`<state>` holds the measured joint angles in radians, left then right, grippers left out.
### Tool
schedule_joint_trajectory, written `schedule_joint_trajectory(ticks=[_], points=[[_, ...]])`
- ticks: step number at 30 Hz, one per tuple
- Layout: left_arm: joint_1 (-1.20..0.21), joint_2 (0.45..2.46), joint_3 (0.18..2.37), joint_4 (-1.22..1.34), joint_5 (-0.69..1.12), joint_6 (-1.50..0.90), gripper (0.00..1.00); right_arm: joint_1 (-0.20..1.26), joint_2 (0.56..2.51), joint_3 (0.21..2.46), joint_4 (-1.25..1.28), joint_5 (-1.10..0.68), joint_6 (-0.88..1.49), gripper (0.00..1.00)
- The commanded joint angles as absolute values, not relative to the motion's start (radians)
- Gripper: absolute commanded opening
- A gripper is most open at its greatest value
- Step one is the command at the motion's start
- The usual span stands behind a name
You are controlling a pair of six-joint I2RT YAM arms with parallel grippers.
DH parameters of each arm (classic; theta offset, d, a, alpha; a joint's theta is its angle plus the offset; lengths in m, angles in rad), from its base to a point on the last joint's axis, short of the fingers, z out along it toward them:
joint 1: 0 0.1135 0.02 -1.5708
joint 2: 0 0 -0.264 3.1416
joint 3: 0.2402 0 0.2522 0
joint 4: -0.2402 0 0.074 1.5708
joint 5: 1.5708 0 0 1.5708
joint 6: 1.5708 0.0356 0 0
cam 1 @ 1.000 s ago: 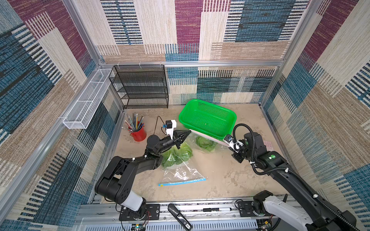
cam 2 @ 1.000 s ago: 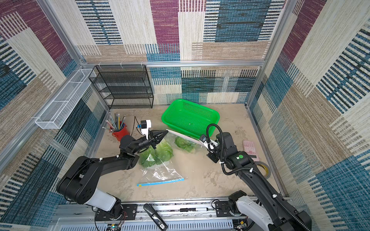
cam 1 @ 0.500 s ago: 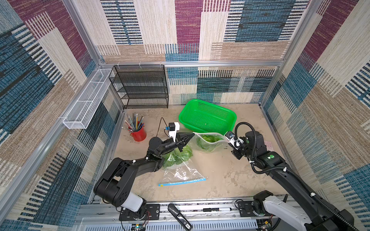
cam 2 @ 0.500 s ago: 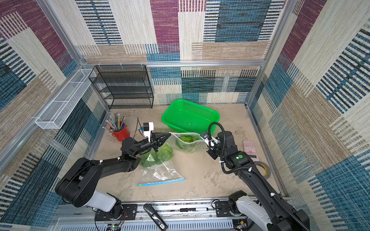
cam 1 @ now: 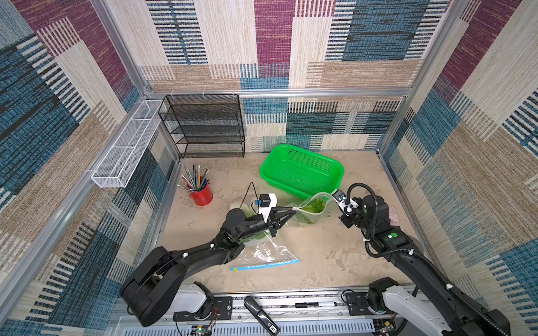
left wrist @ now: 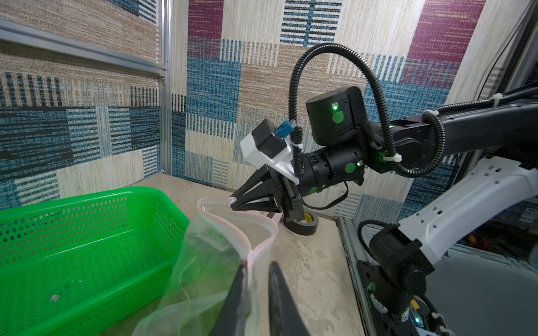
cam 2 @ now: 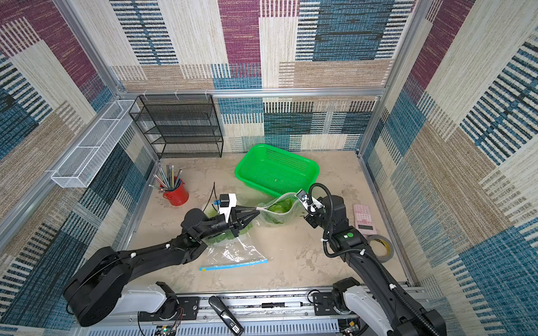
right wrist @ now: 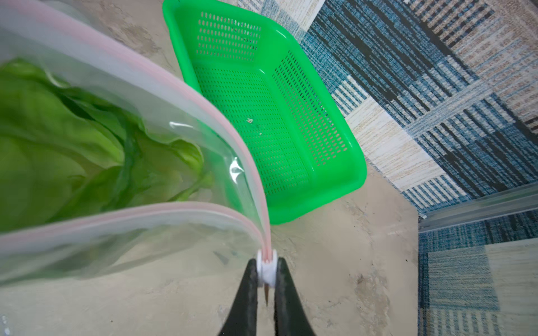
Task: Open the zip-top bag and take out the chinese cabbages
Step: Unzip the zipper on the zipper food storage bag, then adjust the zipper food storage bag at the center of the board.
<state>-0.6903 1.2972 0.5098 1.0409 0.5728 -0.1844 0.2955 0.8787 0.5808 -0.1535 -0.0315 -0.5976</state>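
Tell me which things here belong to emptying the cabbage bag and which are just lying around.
Job in hand: zip-top bag, chinese cabbages, left gripper, right gripper.

Lying about: green basket, red pencil cup, black wire shelf, white wire basket, pink calculator, tape roll.

Cannot count the chinese cabbages (right wrist: 67, 139): blurred to green folds inside the zip-top bag (right wrist: 186, 96), itself cropped by the right wrist view's edge. Cannot see most of the heads under the left gripper (cam 1: 292, 211) and its arm in both top views. Cannot identify the tiny specks in the green basket (cam 1: 305, 158): too small.
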Motion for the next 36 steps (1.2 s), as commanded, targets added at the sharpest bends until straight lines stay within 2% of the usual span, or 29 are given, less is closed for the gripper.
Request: schedule_joint_trajectory(ticks=[1,4,10,13,16,26,36], points=[[-0.695,1.185,0.5,0.796,0.448,-0.025,0.33,0.292,0.846,0.539,-0.016,0.019,-0.658,0.12],[-0.698,1.08,0.534,0.589,0.422,0.052,0.53,0.291,0.807,0.506,0.006,0.007,-0.657,0.12],[-0.699,1.032,0.654,0.356,0.384,0.176,0.74,0.291,0.778,0.48,0.022,-0.008,-0.651,0.12],[-0.699,1.116,0.822,0.157,0.44,0.242,0.75,0.291,0.775,0.489,0.028,-0.012,-0.653,0.12],[-0.699,1.211,0.965,0.036,0.526,0.267,0.69,0.291,0.778,0.502,0.031,-0.021,-0.653,0.12],[-0.763,1.319,1.074,-0.082,0.571,0.259,0.63,0.291,0.795,0.519,0.025,-0.039,-0.653,0.12],[-0.822,1.416,1.149,-0.199,0.454,0.291,0.54,0.291,0.79,0.507,0.024,-0.035,-0.654,0.12]])
